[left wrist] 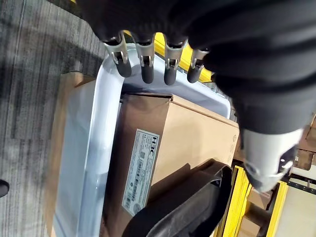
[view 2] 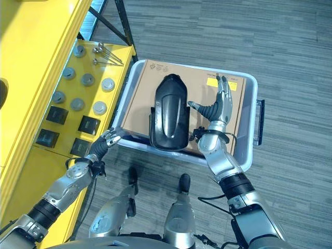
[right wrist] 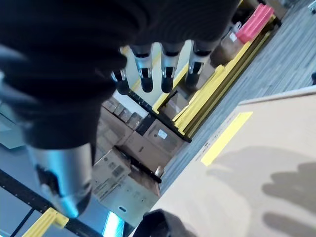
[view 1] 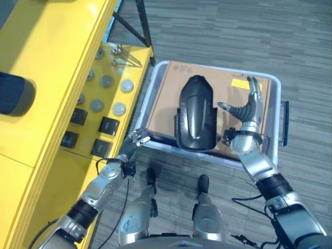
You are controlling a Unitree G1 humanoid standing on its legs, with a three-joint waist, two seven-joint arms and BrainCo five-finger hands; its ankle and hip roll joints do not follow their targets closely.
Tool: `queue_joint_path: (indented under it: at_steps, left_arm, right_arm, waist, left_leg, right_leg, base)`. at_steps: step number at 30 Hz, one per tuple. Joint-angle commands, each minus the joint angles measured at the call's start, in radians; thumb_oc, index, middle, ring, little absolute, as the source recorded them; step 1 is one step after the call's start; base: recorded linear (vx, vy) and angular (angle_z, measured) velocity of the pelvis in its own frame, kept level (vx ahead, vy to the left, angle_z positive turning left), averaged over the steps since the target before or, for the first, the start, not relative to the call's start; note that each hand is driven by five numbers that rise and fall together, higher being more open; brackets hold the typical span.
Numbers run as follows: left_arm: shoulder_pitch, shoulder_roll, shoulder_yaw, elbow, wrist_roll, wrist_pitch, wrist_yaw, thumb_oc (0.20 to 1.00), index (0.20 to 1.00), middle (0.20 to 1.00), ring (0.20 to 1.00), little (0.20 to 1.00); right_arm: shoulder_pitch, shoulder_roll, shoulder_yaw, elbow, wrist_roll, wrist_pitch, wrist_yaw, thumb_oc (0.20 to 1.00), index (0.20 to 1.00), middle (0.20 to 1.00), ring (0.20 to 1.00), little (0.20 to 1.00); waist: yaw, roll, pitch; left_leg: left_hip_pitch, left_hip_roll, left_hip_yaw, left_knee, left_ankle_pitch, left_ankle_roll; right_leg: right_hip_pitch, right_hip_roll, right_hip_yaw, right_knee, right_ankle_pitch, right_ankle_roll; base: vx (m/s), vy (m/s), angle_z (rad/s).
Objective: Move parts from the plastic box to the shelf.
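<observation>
The cardboard carton [view 1: 166,98] in the grey plastic box [view 1: 275,135] carries a yellow sticker and a white printed label. A glossy black curved part [view 1: 196,111] lies on it, just left of the right hand [view 1: 249,106], whose fingers are straight and spread. The left hand [view 2: 104,141], fingers relaxed, is at the box's near left corner, beside the yellow shelf [view 1: 57,67].

Silver-grey arms; each robot hand [view 2: 217,111] silver-fingered, dark-tipped; dark ribbed covers over the thumbs' bases.
</observation>
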Motion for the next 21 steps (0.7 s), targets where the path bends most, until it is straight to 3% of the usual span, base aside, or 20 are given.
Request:
queue_joint_path:
  at_steps: [1, 12, 14, 16, 20, 21]
  left_arm:
    - [-0.015, -0.013, 0.005, -0.03, 0.015, -0.056, 0.018, 1.0, 1.0, 1.0, 1.0, 1.0]
    - [-0.015, -0.005, 0.0, -0.015, 0.02, -0.055, 0.009, 1.0, 1.0, 1.0, 1.0, 1.0]
    - [-0.024, -0.003, -0.005, -0.01, 0.017, -0.056, 0.011, 1.0, 1.0, 1.0, 1.0, 1.0]
    - [-0.032, 0.002, -0.011, 0.0, 0.015, -0.059, 0.003, 1.0, 1.0, 1.0, 1.0, 1.0]
    - [-0.051, 0.01, -0.023, 0.009, -0.006, -0.056, -0.015, 1.0, 1.0, 1.0, 1.0, 1.0]
    - [-0.057, 0.011, -0.025, 0.01, 0.0, -0.055, -0.019, 1.0, 1.0, 1.0, 1.0, 1.0]
  right_arm:
    - [-0.046, -0.033, 0.004, -0.046, -0.049, -0.036, 0.018, 1.0, 1.0, 1.0, 1.0, 1.0]
    - [-0.083, -0.005, 0.114, 0.08, -0.005, 0.061, 0.216, 1.0, 1.0, 1.0, 1.0, 1.0]
    - [-0.096, 0.007, 0.154, 0.129, 0.021, 0.126, 0.259, 1.0, 1.0, 1.0, 1.0, 1.0]
    - [-0.104, 0.022, 0.186, 0.189, 0.042, 0.236, 0.349, 1.0, 1.0, 1.0, 1.0, 1.0]
    - [-0.126, 0.056, 0.25, 0.361, 0.044, 0.322, 0.439, 1.0, 1.0, 1.0, 1.0, 1.0]
    - [-0.137, 0.063, 0.264, 0.396, 0.062, 0.325, 0.45, 0.432, 0.432, 0.432, 0.432, 0.432]
  waist:
    - [0.002, -0.033, -0.034]
    - [0.022, -0.035, -0.028]
    - [0.028, -0.038, -0.026]
    - [0.033, -0.041, -0.025]
    - [0.048, -0.043, -0.024]
    - [0.053, -0.043, -0.023]
  left_leg:
    - [0.074, -0.001, 0.046, -0.003, -0.123, -0.027]
    - [0.068, 0.002, 0.044, -0.003, -0.119, -0.03]
    - [0.065, 0.001, 0.039, -0.003, -0.118, -0.03]
    - [0.064, 0.001, 0.038, -0.003, -0.119, -0.031]
    - [0.06, 0.004, 0.034, -0.003, -0.115, -0.034]
    - [0.059, 0.005, 0.033, -0.003, -0.114, -0.034]
  right_leg:
    - [-0.011, -0.008, 0.008, 0.043, -0.067, -0.02]
    - [-0.012, -0.012, -0.005, 0.043, -0.065, -0.02]
    - [-0.013, -0.012, -0.007, 0.042, -0.064, -0.02]
    - [-0.013, -0.013, -0.01, 0.043, -0.066, -0.02]
    - [-0.013, -0.013, -0.019, 0.044, -0.064, -0.022]
    - [-0.013, -0.013, -0.021, 0.043, -0.063, -0.023]
  base:
    - [0.01, 0.01, -0.1]
    - [0.0, 0.0, -0.02]
    - [0.0, -0.018, 0.01]
    - [0.0, -0.037, 0.01]
    - [-0.01, -0.049, 0.03]
    - [-0.04, -0.065, 0.06]
